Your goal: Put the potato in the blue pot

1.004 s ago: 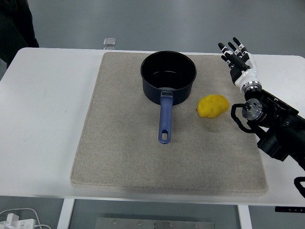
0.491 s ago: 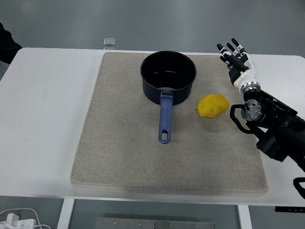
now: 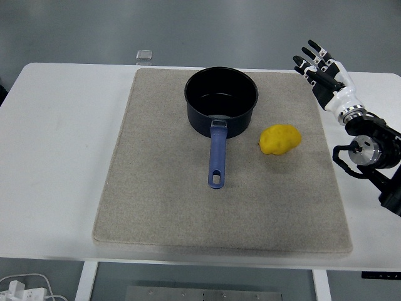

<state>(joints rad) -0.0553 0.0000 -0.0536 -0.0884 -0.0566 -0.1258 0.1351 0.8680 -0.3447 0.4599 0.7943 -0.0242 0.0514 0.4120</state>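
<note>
Right hand (image 3: 326, 72): fingers extended, holding nothing, at 2 o'clock from the potato (image 3: 280, 139). Potato lies on mat, at 4 o'clock from the blue pot (image 3: 221, 101).

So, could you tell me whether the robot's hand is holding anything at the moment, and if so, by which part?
Nothing is held. The right hand is open over the table's far right, apart from the potato, which lies on the mat beside the blue pot.

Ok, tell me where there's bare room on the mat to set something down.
Free: the mat left of the blue pot and its handle, and the near strip below the potato. Crowded: between pot and potato. Right hand hovers beyond the mat's right edge.
</note>
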